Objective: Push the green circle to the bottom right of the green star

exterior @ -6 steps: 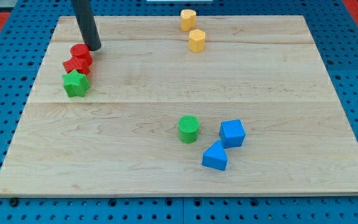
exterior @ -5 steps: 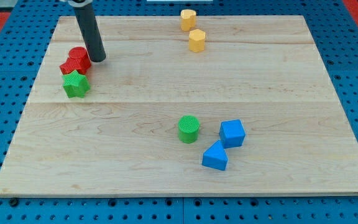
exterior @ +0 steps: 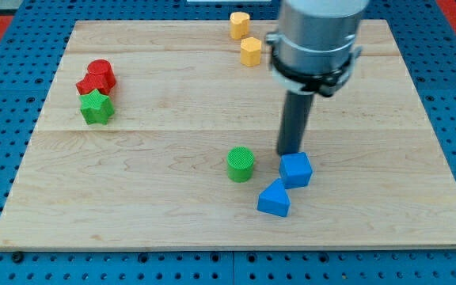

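The green circle (exterior: 241,164) sits on the wooden board (exterior: 172,206), below the middle. The green star (exterior: 96,107) sits near the board's left edge, just below two red blocks (exterior: 96,77). My tip (exterior: 290,152) is down on the board to the right of the green circle, a short gap away from it, and right above the blue cube (exterior: 296,169), close to or touching its top edge. The arm's grey body (exterior: 317,36) hangs over the board's upper right.
A blue triangular block (exterior: 275,199) lies below the blue cube, touching it. Two yellow blocks (exterior: 245,38) sit near the top edge, partly next to the arm's body. Blue pegboard surrounds the board.
My tip has moved from beside the red blocks at the upper left across the board to the spot above the blue cube. The red blocks have shifted slightly; the other blocks have not moved.
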You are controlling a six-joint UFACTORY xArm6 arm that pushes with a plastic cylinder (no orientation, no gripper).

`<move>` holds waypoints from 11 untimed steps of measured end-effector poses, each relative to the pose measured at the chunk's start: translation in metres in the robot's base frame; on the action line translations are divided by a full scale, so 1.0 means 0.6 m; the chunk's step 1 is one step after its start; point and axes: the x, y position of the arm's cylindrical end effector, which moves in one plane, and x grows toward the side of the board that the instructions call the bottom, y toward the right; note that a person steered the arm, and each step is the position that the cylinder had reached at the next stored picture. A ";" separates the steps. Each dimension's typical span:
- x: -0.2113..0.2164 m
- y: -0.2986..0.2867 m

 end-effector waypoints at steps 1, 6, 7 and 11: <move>0.002 -0.032; -0.073 -0.347; -0.070 -0.360; -0.092 -0.315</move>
